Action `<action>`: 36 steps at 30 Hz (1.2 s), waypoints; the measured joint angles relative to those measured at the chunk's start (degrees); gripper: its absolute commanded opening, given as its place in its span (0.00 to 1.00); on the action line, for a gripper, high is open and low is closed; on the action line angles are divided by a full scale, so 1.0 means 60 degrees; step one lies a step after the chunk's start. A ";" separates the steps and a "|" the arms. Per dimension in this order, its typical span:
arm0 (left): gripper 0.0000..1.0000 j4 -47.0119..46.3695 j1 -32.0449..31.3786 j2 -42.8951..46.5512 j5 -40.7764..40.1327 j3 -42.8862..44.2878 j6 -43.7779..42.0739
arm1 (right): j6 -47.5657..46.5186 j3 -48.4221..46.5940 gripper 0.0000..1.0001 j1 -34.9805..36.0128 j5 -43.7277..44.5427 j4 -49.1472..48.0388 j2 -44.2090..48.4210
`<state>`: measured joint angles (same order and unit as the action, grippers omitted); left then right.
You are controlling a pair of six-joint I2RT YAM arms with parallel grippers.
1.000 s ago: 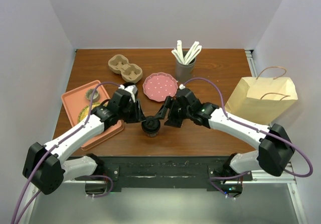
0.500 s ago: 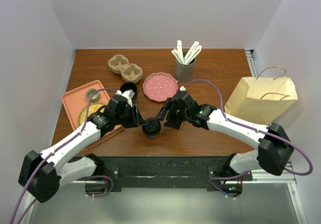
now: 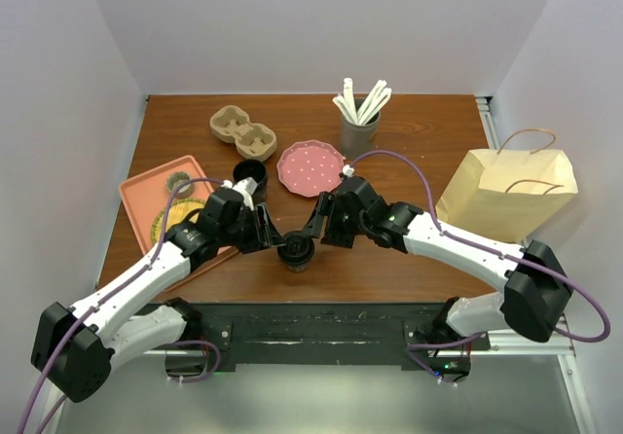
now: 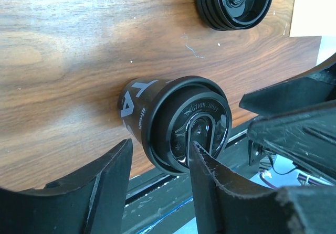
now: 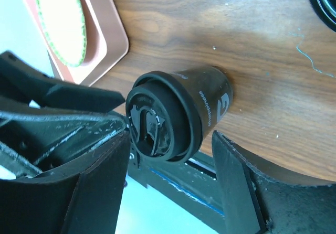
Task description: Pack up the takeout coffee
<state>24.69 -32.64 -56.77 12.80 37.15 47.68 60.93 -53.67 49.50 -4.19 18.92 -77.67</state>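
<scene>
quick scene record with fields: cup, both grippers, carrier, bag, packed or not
cup: black, lid on, upright, near front edge of table
left gripper: open, one finger across the lid
right gripper: jaws on either side of cup, contact unclear
carrier: back left, wells empty
bag: far right, upright
packed: not yet

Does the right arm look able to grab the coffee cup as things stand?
Probably yes: the cup sits between the open jaws of the right gripper. The left gripper crowds it from the other side and may interfere.
</scene>
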 measured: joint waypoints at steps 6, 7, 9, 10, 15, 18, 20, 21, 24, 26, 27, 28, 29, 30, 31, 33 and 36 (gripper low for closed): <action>0.50 -0.0007 0.0000 -0.0291 0.0011 0.0062 -0.0226 | -0.0579 0.0557 0.66 0.0000 -0.0546 -0.0401 0.0029; 0.50 -0.0025 0.0000 -0.0342 0.0011 0.0062 -0.0262 | -0.0637 0.0721 0.66 0.0000 -0.0627 -0.0477 0.0029; 0.49 -0.0069 0.0000 -0.0459 0.0011 0.0062 -0.0368 | -0.0750 0.1002 0.65 0.0000 -0.0783 -0.0601 0.0029; 0.48 -0.0098 0.0000 -0.0525 0.0018 0.0062 -0.0401 | -0.0780 0.1140 0.65 0.0000 -0.0918 -0.0725 0.0040; 0.47 -0.0466 0.0000 -0.0743 0.0120 0.0062 -0.0481 | -0.0922 0.1421 0.59 0.0000 -0.1326 -0.1348 0.0076; 0.46 -0.0503 0.0000 -0.0747 0.0142 0.0058 -0.0484 | -0.0954 0.1526 0.56 0.0000 -0.1526 -0.1661 0.0073; 0.45 -0.0550 0.0000 -0.0747 0.0146 0.0036 -0.0484 | -0.0976 0.1526 0.54 0.0000 -0.1574 -0.1810 0.0073; 0.45 -0.0572 0.0000 -0.0747 0.0157 0.0018 -0.0484 | -0.0991 0.1526 0.53 0.0000 -0.1588 -0.1854 0.0073; 0.45 -0.0721 0.0000 -0.0732 0.0189 -0.0066 -0.0477 | -0.1016 0.1548 0.49 0.0000 -0.1665 -0.1963 0.0073; 0.44 -0.0780 0.0000 -0.0692 0.0215 -0.0117 -0.0455 | -0.1020 0.1676 0.46 0.0000 -0.1698 -0.2098 0.0073; 0.44 -0.0831 0.0000 -0.0656 0.0237 -0.0178 -0.0448 | -0.1009 0.1789 0.44 0.0000 -0.1730 -0.2215 0.0073; 0.44 -0.0900 0.0000 -0.0601 0.0262 -0.0259 -0.0401 | -0.0987 0.1891 0.40 0.0000 -0.1767 -0.2350 0.0073; 0.44 -0.0965 0.0000 -0.0535 0.0288 -0.0331 -0.0372 | -0.0980 0.2000 0.38 0.0000 -0.1803 -0.2546 0.0080; 0.44 -0.1009 0.0000 -0.0466 0.0299 -0.0397 -0.0353 | -0.0976 0.2095 0.36 0.0000 -0.1832 -0.2703 0.0098; 0.44 -0.1049 0.0000 -0.0401 0.0299 -0.0455 -0.0324 | -0.0965 0.2167 0.31 0.0000 -0.1843 -0.2827 0.0120; 0.44 -0.1133 0.0000 -0.0248 0.0339 -0.0605 -0.0259 | -0.0940 0.2401 0.28 0.0000 -0.1883 -0.3129 0.0211; 0.43 -0.1257 0.0000 -0.0120 0.0372 -0.0754 -0.0135 | -0.0922 0.2688 0.26 -0.0004 -0.1909 -0.3577 0.0310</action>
<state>17.15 -32.64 -57.49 15.03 32.62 46.87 55.40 -37.54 49.47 -15.64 -2.55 -75.81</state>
